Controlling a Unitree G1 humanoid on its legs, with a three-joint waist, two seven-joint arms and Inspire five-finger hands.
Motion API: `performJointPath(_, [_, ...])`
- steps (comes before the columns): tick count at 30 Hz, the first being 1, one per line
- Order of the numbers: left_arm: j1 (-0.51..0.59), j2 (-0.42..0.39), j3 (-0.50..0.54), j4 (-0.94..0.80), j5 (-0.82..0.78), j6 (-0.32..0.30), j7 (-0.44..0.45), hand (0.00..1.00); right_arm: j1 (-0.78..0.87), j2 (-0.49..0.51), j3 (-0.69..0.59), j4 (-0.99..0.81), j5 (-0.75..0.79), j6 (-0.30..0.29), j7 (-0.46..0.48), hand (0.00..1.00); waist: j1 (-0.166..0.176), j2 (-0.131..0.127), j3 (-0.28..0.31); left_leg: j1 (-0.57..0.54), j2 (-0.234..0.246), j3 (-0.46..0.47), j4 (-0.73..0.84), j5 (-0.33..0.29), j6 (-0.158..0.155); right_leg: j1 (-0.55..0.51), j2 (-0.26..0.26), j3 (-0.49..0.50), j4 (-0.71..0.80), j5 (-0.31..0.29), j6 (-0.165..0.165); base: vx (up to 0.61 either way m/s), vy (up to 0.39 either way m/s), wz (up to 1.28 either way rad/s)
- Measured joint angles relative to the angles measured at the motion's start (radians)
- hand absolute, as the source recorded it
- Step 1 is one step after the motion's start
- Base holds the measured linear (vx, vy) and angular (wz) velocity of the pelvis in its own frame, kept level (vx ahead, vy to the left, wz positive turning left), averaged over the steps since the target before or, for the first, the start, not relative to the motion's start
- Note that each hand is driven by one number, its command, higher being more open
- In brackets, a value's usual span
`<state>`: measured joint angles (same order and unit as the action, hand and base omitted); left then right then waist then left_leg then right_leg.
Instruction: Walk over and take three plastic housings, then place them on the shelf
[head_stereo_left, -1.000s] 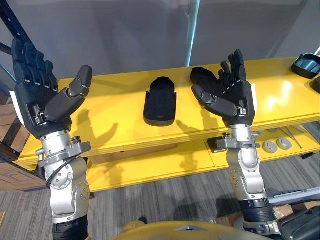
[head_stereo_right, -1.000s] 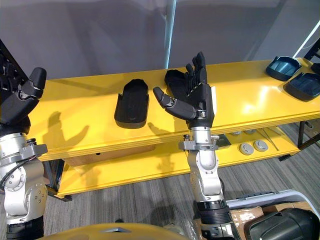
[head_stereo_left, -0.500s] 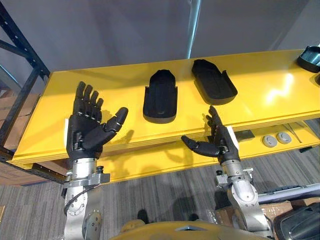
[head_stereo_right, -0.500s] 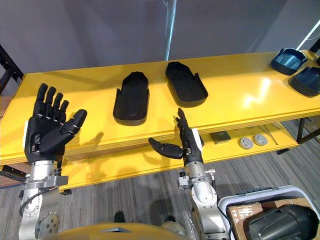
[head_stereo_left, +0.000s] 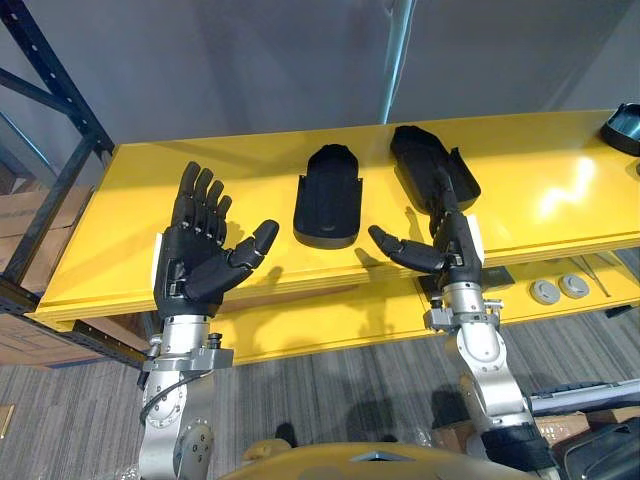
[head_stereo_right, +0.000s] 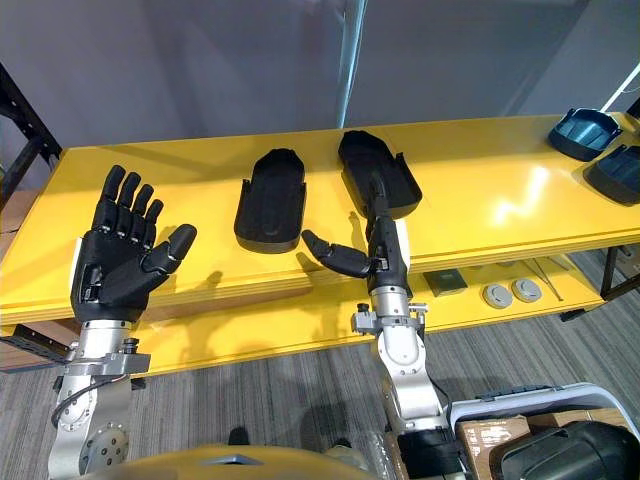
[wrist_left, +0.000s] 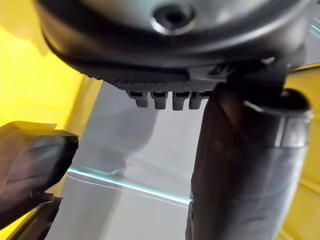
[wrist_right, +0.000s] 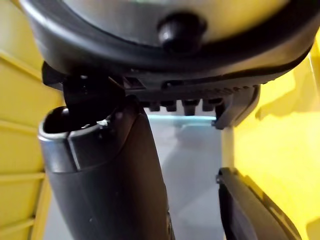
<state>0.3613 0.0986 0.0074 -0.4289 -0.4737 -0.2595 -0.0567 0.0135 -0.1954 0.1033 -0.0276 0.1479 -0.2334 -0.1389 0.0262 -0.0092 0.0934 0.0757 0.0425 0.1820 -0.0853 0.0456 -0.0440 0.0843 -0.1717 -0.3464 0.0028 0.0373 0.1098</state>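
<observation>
Two black plastic housings lie side by side on the yellow shelf (head_stereo_left: 540, 190): one housing (head_stereo_left: 328, 195) at the middle, the other housing (head_stereo_left: 432, 170) just to its right. My left hand (head_stereo_left: 198, 255) is raised in front of the shelf's left part, palm up, fingers straight and spread, holding nothing. My right hand (head_stereo_left: 445, 235) stands edge-on in front of the shelf below the right housing, fingers straight, thumb out to the left, empty. In the left wrist view a dark housing edge (wrist_left: 30, 165) shows past the hand.
Two bluish-black trays (head_stereo_right: 588, 128) sit at the shelf's far right end. A lower yellow shelf holds round metal discs (head_stereo_right: 510, 292) and a small dark plate (head_stereo_right: 444, 282). A dark rack upright (head_stereo_left: 50, 90) rises at the left. A bin with boxes (head_stereo_right: 540, 440) stands on the floor at lower right.
Both hands dropped from raised poses a second ago. The right hand turned edge-on, closer to the right housing. The camera view shifted; both housings stayed put.
</observation>
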Motion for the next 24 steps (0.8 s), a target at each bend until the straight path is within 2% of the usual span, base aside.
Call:
performJointPath(7, [-0.004,0.002,0.001,0.044,-0.004,0.003,-0.026,1.0,-0.144,-0.028,-0.051,0.138,0.066,0.0,0.051,1.0,0.004,0.004,0.012,-0.017,-0.002,-0.036,-0.002,0.015,0.002,0.002,-0.001,-0.033,0.0,0.0,0.0,-0.02,-0.008,0.14])
performJointPath(11, [-0.01,0.01,0.0,0.048,-0.005,0.003,-0.043,1.0,-0.294,-0.091,-0.085,0.312,0.099,0.006,0.064,1.0,0.026,0.005,0.014,-0.032,-0.004,-0.065,-0.002,0.025,0.002,0.003,-0.001,-0.061,0.0,0.0,-0.001,-0.01,-0.012,0.21])
performJointPath(13, [-0.012,0.026,0.0,0.048,-0.005,0.004,-0.045,1.0,-0.397,-0.122,-0.094,0.42,0.157,0.02,0.087,1.0,0.037,0.008,0.02,-0.033,-0.005,-0.078,0.001,0.032,0.002,0.007,-0.001,-0.071,0.001,0.0,-0.001,-0.02,-0.008,0.17])
performJointPath(15, [-0.013,0.027,-0.001,0.048,-0.006,0.004,-0.049,1.0,-0.435,-0.143,-0.094,0.443,0.192,0.029,0.101,1.0,0.052,0.013,0.029,-0.033,-0.005,-0.083,0.001,0.033,0.002,0.007,-0.002,-0.074,0.004,0.0,-0.001,-0.04,-0.002,0.09])
performJointPath(22, [-0.038,0.03,0.001,0.099,-0.006,0.004,-0.058,1.0,-0.537,-0.17,-0.093,0.544,0.298,0.057,0.198,1.0,0.061,0.024,0.054,-0.039,-0.018,-0.106,-0.003,0.043,0.006,0.011,-0.017,-0.095,0.015,0.0,0.0,-0.04,0.019,0.1])
performJointPath(24, [-0.057,0.045,-0.001,0.121,-0.007,0.004,-0.059,1.0,-0.57,-0.19,-0.092,0.609,0.356,0.092,0.249,1.0,0.071,0.02,0.058,-0.043,-0.019,-0.112,0.0,0.051,0.015,0.011,-0.018,-0.097,0.014,0.001,0.0,-0.03,0.013,0.06])
